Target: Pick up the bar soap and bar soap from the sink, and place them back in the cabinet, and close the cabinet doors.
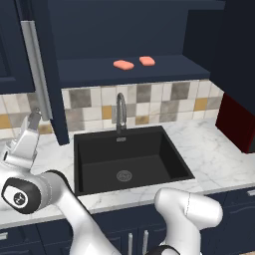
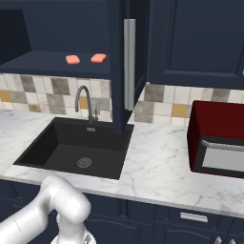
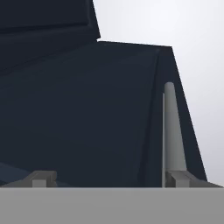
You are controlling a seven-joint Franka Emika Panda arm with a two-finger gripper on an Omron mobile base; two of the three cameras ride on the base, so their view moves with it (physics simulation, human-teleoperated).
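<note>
Spread wide and holding nothing, my fingers [image 3: 109, 179] point at the face of the left cabinet door [image 1: 52, 74], with its long silver handle [image 3: 171, 131] rising just above my right fingertip [image 3: 183, 178]. From the left base camera my gripper [image 1: 34, 119] sits at about 9 o'clock of the sink [image 1: 130, 159], just beside the lower end of that handle.

Both bar soaps [image 1: 123, 64] [image 1: 147, 61] already lie on the navy shelf of the cabinet [image 1: 149, 69], near each other but apart, at about 12 o'clock above the faucet [image 1: 120, 112]. The sink basin holds nothing but its round drain [image 1: 124, 175]. So I judge that the doors are what remains.

Two doors stand open, the left one edge-on to the camera and the right one [image 2: 119, 66] hanging out over the counter [image 2: 162, 162] at the basin's 3 o'clock side in the right base camera.

Risks as I see them: if I push off-centre or catch the handle with one finger, I could slide off the panel and leave it ajar. Swinging the door fast could jolt the shelf and shift the soaps toward its front edge. My elbow [image 1: 22, 194] also sits low near the counter and could graze it.
</note>
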